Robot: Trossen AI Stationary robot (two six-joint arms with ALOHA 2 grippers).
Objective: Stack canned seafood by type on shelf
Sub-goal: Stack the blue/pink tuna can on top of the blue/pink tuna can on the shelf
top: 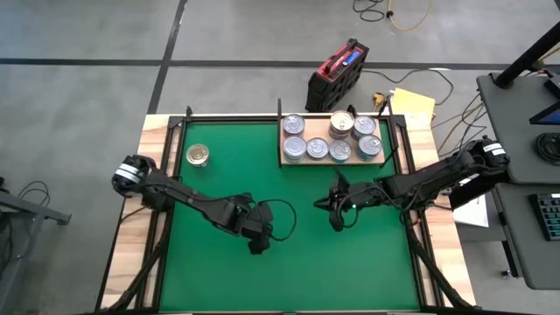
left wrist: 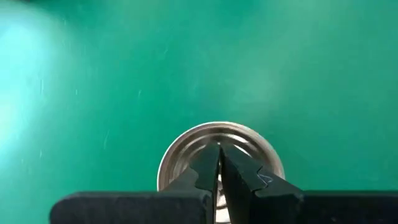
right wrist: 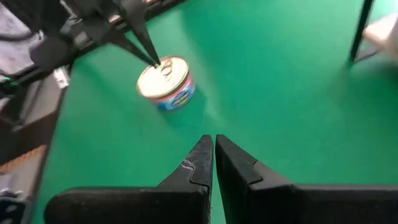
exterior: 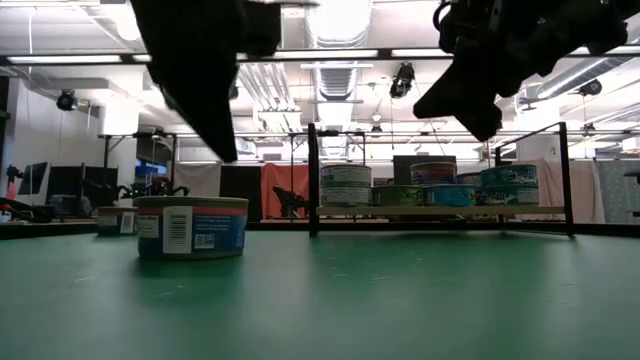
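1. High view: the left gripper [top: 259,246] hangs over the near middle of the green mat [top: 219,271], fingers pressed together, holding nothing. The can under it is hidden by the arm. The right gripper [top: 336,220], also closed and empty, waits nearer the shelf [top: 331,161], which carries seven tins. A gold-lidded can [top: 199,155] sits alone, well apart from both grippers.

2. Low view: a tin with a pink-and-blue label [exterior: 191,227] stands upright on the mat, the left gripper's tips above it, probably not touching, though the angle makes this hard to judge.

3. Left wrist view: the closed fingertips [left wrist: 219,163] slant down over the silvery lid [left wrist: 220,155], roughly centred.

4. Right wrist view: the same tin [right wrist: 166,83] lies well ahead of the right fingers [right wrist: 214,160], the left tips at its pull tab (or just above it).

To grasp well, the left fingers must first spread wider than the tin, then descend astride it and close on its sides.
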